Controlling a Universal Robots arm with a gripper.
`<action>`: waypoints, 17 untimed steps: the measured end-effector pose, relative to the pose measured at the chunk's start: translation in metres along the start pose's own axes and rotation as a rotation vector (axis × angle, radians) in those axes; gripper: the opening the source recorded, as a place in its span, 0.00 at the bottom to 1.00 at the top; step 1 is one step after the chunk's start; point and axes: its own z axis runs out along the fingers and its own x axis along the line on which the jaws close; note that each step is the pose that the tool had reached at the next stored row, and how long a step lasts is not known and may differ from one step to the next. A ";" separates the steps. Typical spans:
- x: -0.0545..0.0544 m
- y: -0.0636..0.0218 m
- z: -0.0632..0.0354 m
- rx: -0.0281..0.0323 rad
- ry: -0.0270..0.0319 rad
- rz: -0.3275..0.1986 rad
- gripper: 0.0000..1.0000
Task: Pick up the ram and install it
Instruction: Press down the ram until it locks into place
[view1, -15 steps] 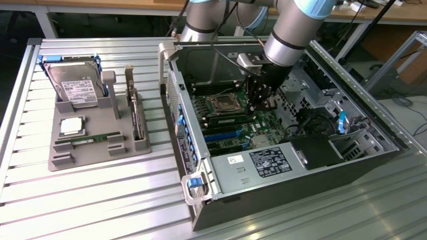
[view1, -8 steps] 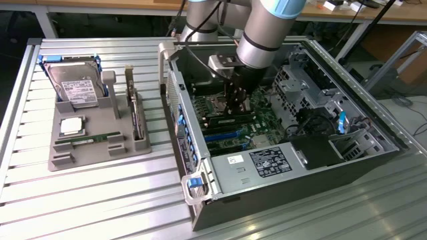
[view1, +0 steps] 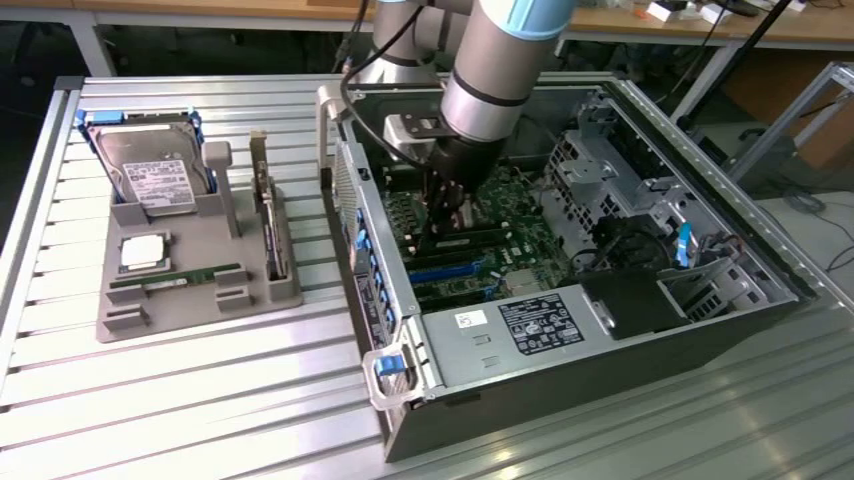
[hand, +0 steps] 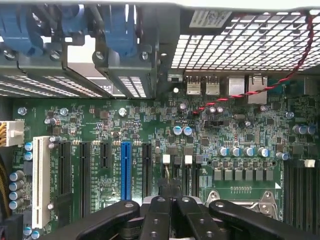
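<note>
End effector (view1: 447, 222) check on your rig: the fingers are pinched fully together, and it's parked down inside the PC case (view1: 561, 400), right over the motherboard (hand: 150, 125). Wrist view has the closed fingertips (hand: 159, 207) hovering close above the board, near the slots in the middle. Did you actually grab anything?

Reply: honestly, I can't tell from either view that you've got anything in there. The fingers look closed on themselves, or on something too thin to make out edge-on. Meanwhile there's a long, thin green stick, which I'd call another ram (view1: 176, 278), lying flat in its groove on the grey tray (view1: 234, 230) out on the worktop (view1: 200, 400). That's well apart from your arm, at the exterior view's left, just below the silver CPU (view1: 143, 252).

OP: so where does that leave you?

Reply: my read is that you're late, not early. That stick in the tray isn't the one you're installing, and the pick is done. One of the long dark memory slots (hand: 300, 190) in the wrist view looks filled to me too, so the ram's already in there. You're over the right general area of the board, and the pickup is done; only pressing the stick home looks like it's still open.
</note>
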 end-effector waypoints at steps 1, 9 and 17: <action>0.000 -0.0001 0.0011 0.0000 0.0002 0.000 0.10; 0.001 -0.0014 -0.0021 0.0025 -0.0092 -0.001 0.10; 0.001 -0.0461 -0.0122 0.0023 -0.0094 -0.001 0.10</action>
